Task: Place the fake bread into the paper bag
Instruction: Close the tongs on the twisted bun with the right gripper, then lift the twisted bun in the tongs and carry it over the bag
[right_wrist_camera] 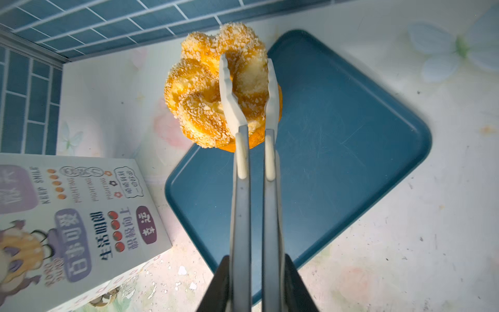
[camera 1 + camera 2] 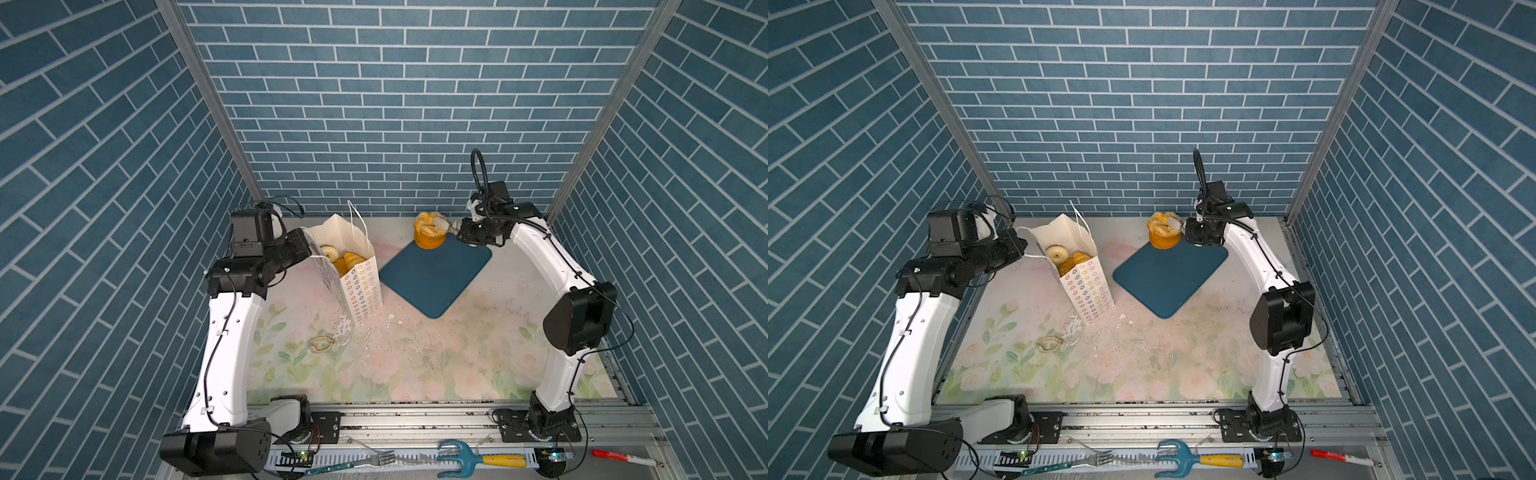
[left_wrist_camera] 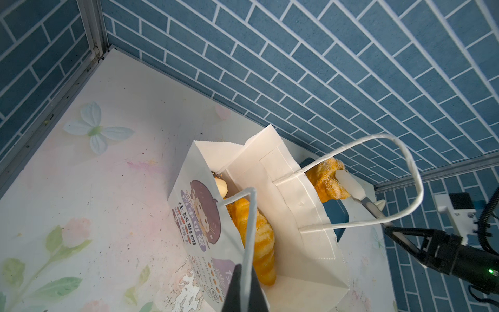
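Nearest the camera, along the front rail, a fork (image 2: 374, 460), a blue hand rake (image 2: 478, 459) with a yellow handle and a red marker (image 2: 619, 457) are laid out. Beyond them, in both top views, a flowered table (image 2: 436, 365) is seen strewn with pale crumbs. A small tan loop (image 2: 320, 344) lies on it in front of the paper bag (image 2: 361, 286).

The bag is stood at the far left of the table with its mouth open. Inside it a white ring (image 2: 331, 252) and a croissant (image 2: 352, 261) are seen, with more golden bread partly hidden beneath. One cord handle (image 3: 249, 216) is pinched in the closed jaws of the left gripper (image 3: 244, 281) and is drawn toward the left arm. The other handle (image 3: 405, 162) is left standing free in a loop.

To the right of the bag, apart from it, a dark teal tray (image 2: 436, 278) is set cornerwise. A pair of tongs (image 1: 241, 216) is clamped in the right gripper (image 1: 255, 281), whose jaws are drawn narrow around the two metal arms. The white tips of the tongs are closed on a sugared cake (image 1: 199, 108) at the tray's far corner, near the back wall. Whether the cake is rested on the tray or held just clear of it cannot be told.
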Robot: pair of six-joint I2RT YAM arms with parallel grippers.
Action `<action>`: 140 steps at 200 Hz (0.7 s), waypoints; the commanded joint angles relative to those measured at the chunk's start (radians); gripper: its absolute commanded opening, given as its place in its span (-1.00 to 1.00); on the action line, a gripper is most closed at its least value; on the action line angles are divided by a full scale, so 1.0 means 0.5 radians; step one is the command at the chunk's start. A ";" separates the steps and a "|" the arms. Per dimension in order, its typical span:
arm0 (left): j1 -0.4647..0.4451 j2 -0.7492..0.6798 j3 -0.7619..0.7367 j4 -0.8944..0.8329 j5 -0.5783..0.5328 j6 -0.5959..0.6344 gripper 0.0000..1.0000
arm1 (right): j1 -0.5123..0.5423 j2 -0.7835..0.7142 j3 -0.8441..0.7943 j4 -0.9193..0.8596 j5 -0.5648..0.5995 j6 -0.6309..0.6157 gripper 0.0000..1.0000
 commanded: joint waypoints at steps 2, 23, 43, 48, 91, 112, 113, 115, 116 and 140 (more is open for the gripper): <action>-0.008 -0.044 -0.030 0.037 0.048 -0.020 -1.00 | 0.013 -0.270 -0.012 0.115 -0.045 -0.104 -0.69; -0.008 -0.043 -0.023 0.030 0.063 -0.011 -1.00 | 0.071 -0.434 -0.013 0.127 -0.026 -0.206 -0.69; -0.008 -0.042 -0.035 0.039 0.083 -0.014 -1.00 | 0.137 -0.562 0.017 0.151 0.012 -0.262 -0.70; -0.008 -0.042 -0.039 0.045 0.088 -0.017 -1.00 | 0.151 -0.591 0.032 0.152 0.015 -0.268 -0.70; -0.008 -0.056 -0.087 0.108 0.141 -0.054 -1.00 | 0.414 -0.705 0.248 0.162 -0.014 -0.442 -0.70; -0.008 -0.063 -0.084 0.106 0.151 -0.054 -1.00 | 0.570 -0.707 0.358 0.174 -0.012 -0.511 -0.70; -0.008 -0.064 -0.083 0.105 0.152 -0.054 -1.00 | 0.578 -0.706 0.361 0.174 -0.011 -0.513 -0.70; -0.008 -0.064 -0.082 0.103 0.151 -0.054 -1.00 | 0.591 -0.706 0.366 0.176 -0.011 -0.521 -0.70; -0.008 -0.064 -0.083 0.104 0.151 -0.052 -1.00 | 0.599 -0.707 0.371 0.178 -0.009 -0.527 -0.70; -0.008 -0.070 -0.074 0.091 0.155 -0.053 -1.00 | 0.748 -0.667 0.450 0.181 0.010 -0.598 -0.70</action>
